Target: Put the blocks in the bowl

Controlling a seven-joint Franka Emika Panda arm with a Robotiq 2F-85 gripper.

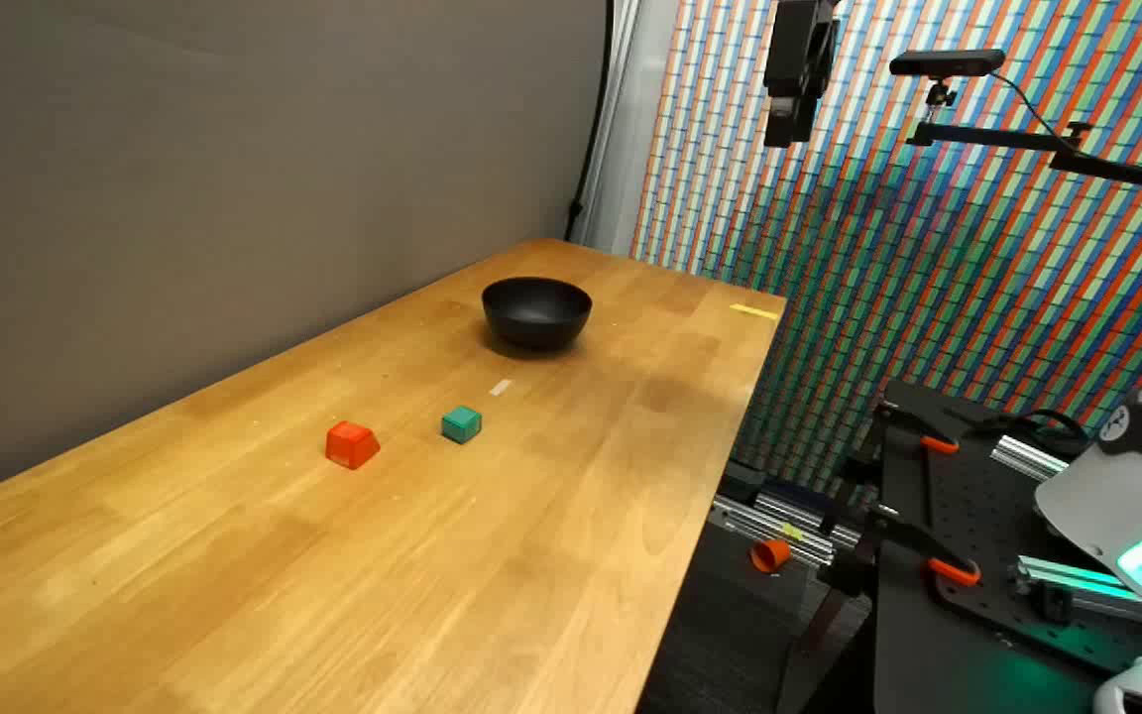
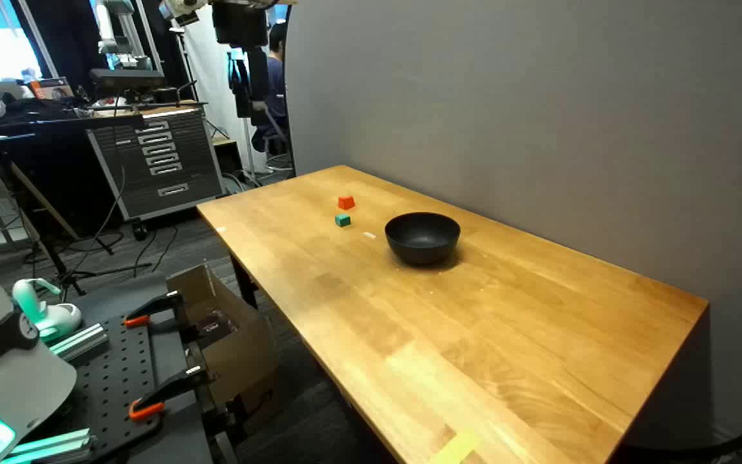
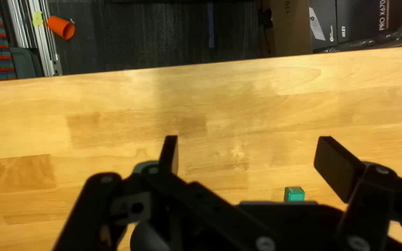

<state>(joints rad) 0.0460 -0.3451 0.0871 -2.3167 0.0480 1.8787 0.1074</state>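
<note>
A small red block (image 1: 351,444) with sloped sides and a small green block (image 1: 461,424) lie apart on the wooden table. An exterior view also shows the red block (image 2: 346,202) and green block (image 2: 342,220). The round black bowl (image 1: 536,317) stands upright beyond them; its visible inside looks empty in an exterior view (image 2: 422,240). My gripper (image 3: 248,139) is open and empty, high above the table. In the wrist view the green block (image 3: 294,194) is partly hidden by the gripper body, a dark curved part of the bowl (image 3: 148,240) shows, and the red block is hidden.
A grey wall runs along the table's (image 1: 492,595) long back edge. Yellow tape (image 1: 754,310) marks one end, and a small pale tape piece (image 1: 500,387) lies between green block and bowl. The robot's base (image 2: 4,361) stands across a gap from the table's front edge.
</note>
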